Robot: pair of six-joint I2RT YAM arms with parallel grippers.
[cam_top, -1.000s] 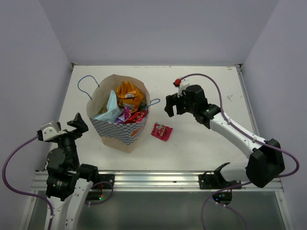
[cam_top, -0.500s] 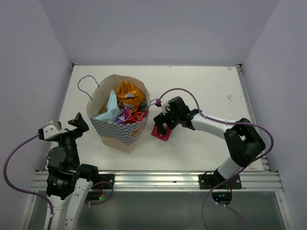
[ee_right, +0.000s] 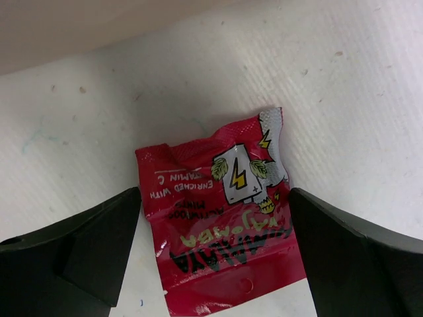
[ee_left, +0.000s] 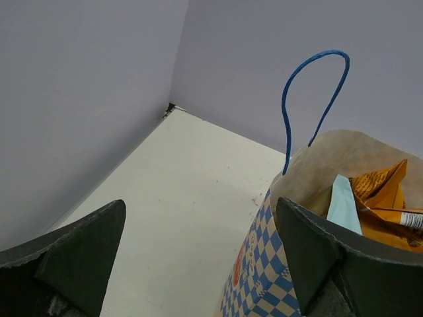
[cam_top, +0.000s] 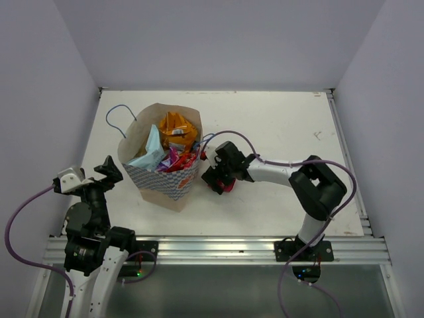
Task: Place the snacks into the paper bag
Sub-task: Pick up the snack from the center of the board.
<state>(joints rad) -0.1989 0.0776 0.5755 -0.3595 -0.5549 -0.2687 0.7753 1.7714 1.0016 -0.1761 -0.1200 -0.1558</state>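
Your right gripper [cam_top: 215,179] was down at the table [cam_top: 278,119] just right of the paper bag [cam_top: 162,173], with its fingers [ee_right: 92,247] spread wide. In your right wrist view the small red packet [ee_right: 221,211] lay flat on the white surface between the two dark fingertips, which stood apart on either side of it; neither one clearly touched the foil. The packet carried a white label with a yellow lightning bolt and some printed text. From above, only a sliver of that packet [cam_top: 228,185] showed beside the gripper, just right of the bag's lower corner.

The paper bag stood upright, its checkered blue-and-white band facing the near edge of the table. Inside it you already had an orange chip bag [cam_top: 177,130] toward the back, a light-blue bag [cam_top: 151,151] on the left side, and red and purple packs [cam_top: 177,161] crowded at the front right of the opening. One blue cord handle [cam_top: 118,118] flopped out over the table behind and left of the bag.

Your left gripper [cam_top: 106,169] hung off to the left of the bag, clear of it, with its fingers [ee_left: 76,254] wide apart and nothing between them. Your left wrist view looked past them at the bag's rim [ee_left: 344,142] and an upright blue handle [ee_left: 310,99].
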